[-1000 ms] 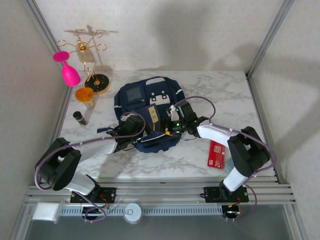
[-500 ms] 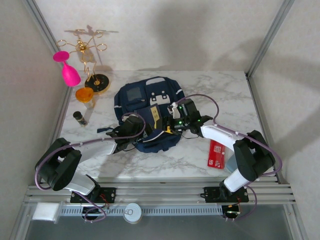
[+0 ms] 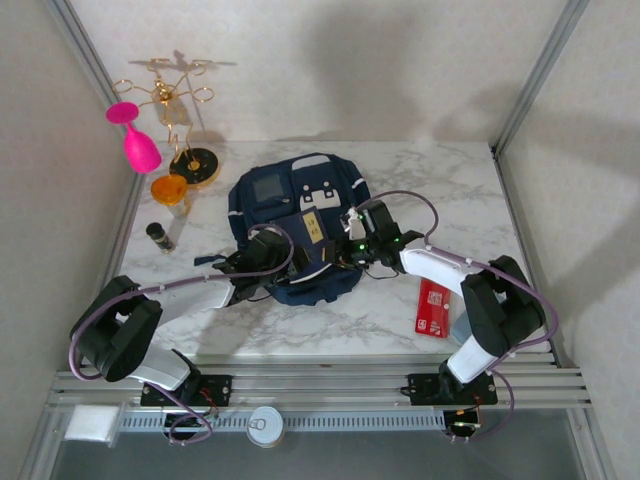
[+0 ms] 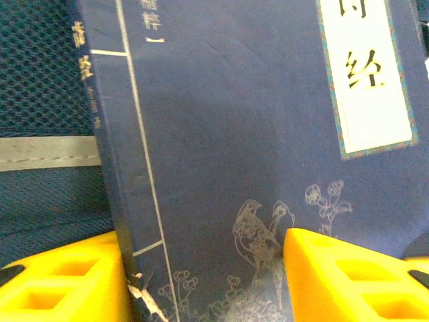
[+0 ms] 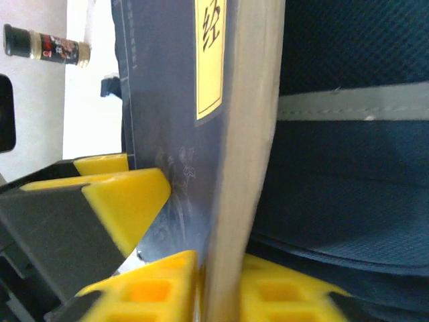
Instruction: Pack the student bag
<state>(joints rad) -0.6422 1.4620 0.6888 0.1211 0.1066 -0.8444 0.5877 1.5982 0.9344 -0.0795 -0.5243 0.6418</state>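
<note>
The student bag [image 3: 268, 195], navy with grey trim, lies flat at mid-table. Over its near half stands a navy book [image 3: 312, 226] with a pale title label, held up on edge. My left gripper [image 3: 290, 252] rests half open against the book [image 4: 221, 134] from the left. One yellow finger [image 4: 60, 282] sits at the spine and the other finger [image 4: 355, 275] presses on the cover. My right gripper [image 3: 337, 248] comes in from the right and is shut on the book's [image 5: 167, 100] page edge [image 5: 244, 168]. Its fingertips [image 5: 151, 288] flank the pages. Bag fabric [image 5: 348, 168] lies behind.
At the left stand a pink goblet [image 3: 135, 140], a gold wire stand [image 3: 180, 110], an orange-lidded jar [image 3: 170, 190] and a small dark bottle [image 3: 158, 235], the bottle [image 5: 47, 45] also in the right wrist view. A red packet [image 3: 433, 308] lies near the right arm. A round tin [image 3: 265, 425] sits on the front rail.
My right gripper has closed from wide open onto the book's page edge. The book has shifted slightly away from the near edge. The left gripper stays half open.
</note>
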